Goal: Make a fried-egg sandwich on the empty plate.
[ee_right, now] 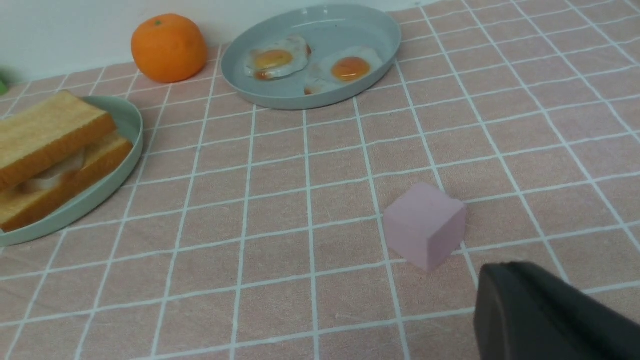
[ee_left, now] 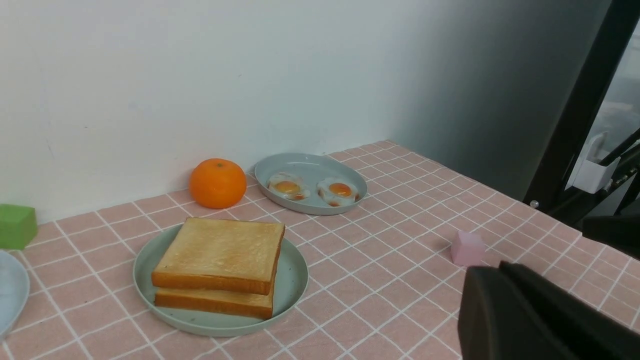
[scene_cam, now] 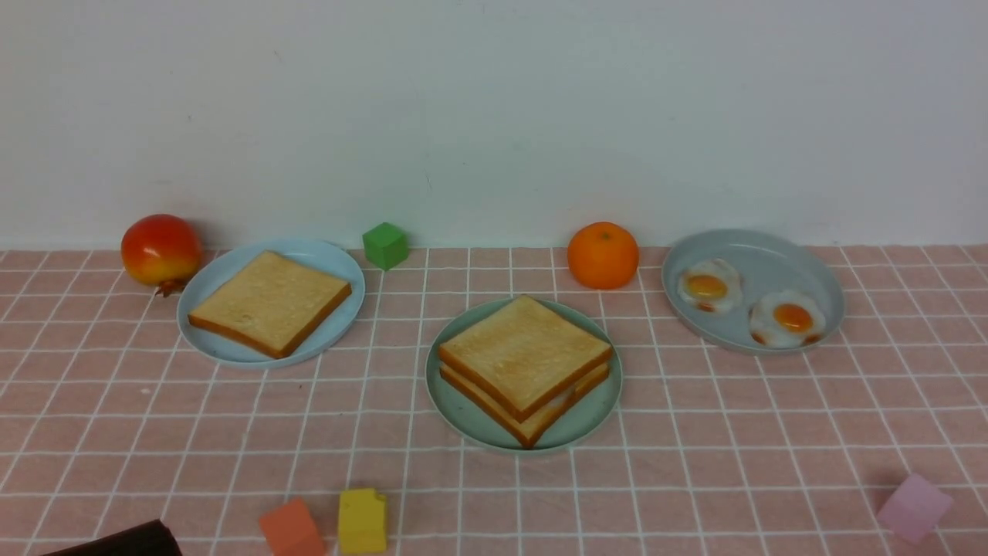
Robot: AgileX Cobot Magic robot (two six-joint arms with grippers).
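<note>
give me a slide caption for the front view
Finished sandwich on the green plate, one toast slice left.

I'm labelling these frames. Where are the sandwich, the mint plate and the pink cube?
sandwich (scene_cam: 523, 354), front view, on the top slice's golden face.
mint plate (scene_cam: 463, 413), front view, on the bare near-left part of its floor.
pink cube (ee_right: 424, 222), right wrist view, on its top face.

The mint plate (scene_cam: 463, 413) with the stacked toast (scene_cam: 525, 363) is being ringed by bare pink cloth (scene_cam: 695, 417) on every side, so open passage is being offered there. The near edge is being crowded by an orange block (scene_cam: 292, 528) and yellow block (scene_cam: 362, 520) at left, and by a pink cube (scene_cam: 915, 506) at right.
</note>
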